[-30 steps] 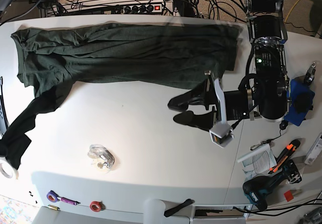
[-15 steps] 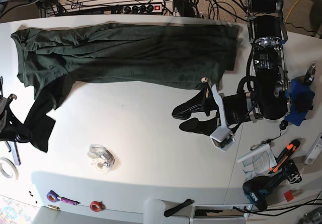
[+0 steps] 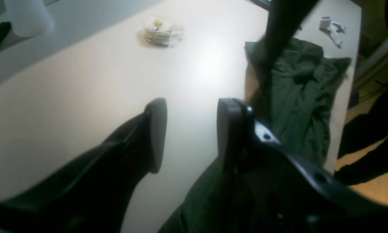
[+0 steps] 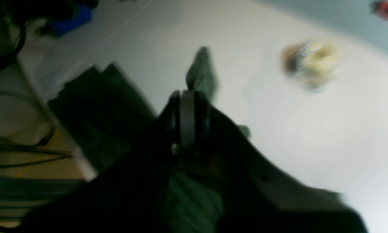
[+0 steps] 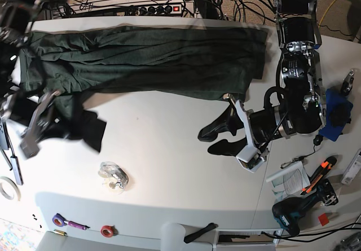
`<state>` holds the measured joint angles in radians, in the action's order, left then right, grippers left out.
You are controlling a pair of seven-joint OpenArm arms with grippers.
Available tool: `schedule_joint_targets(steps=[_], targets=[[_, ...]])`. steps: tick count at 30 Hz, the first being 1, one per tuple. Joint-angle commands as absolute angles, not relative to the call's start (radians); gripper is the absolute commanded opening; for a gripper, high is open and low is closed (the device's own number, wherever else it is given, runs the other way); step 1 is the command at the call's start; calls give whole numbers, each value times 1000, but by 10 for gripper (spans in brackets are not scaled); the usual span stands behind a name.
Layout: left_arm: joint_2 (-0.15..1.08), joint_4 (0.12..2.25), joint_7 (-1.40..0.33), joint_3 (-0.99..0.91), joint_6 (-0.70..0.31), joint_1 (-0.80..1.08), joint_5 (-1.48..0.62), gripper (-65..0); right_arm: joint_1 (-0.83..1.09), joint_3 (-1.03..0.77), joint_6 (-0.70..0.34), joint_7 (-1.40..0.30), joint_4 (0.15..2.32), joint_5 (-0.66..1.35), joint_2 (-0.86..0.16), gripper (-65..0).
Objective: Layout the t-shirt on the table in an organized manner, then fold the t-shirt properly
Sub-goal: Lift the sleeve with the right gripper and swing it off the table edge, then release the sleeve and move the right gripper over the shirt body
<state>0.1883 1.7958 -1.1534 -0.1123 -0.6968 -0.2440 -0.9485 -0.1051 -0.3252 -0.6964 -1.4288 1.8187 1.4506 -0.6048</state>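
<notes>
**Right claw has the sleeve, left is idle**

Your right claw [image 4: 189, 97] is clenched on the t-shirt [image 5: 146, 59], lifting a sleeve near the worktop's [image 5: 169, 166] left edge. The shirt body lies along the far edge. Your left claw [image 5: 217, 138] is released, holding nothing, just beside the hem.

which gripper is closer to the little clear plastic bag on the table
Right. The right gripper, shut on the t-shirt, is just up and to the side of the bag. The left gripper, open, hovers far across the table.
</notes>
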Motion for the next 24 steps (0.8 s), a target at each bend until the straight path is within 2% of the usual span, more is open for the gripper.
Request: schedule_joint_targets(steps=[1, 14, 21, 24], targets=[[188, 1811, -1113, -116, -698, -268, -960, -406, -94, -336, -698, -1396, 1858, 1484, -609, -650], [189, 1811, -1080, -116, -698, -263, -925, -406, 288, -336, -698, -1396, 2356, 1484, -384, -650], [197, 1810, -1075, -116, -698, -235, -916, -406, 380, -335, -698, -1396, 2356, 1394, -263, -650], [199, 1811, -1069, -116, -698, -233, -920, -406, 379, -333, -698, -1320, 2356, 1299, -229, -650]])
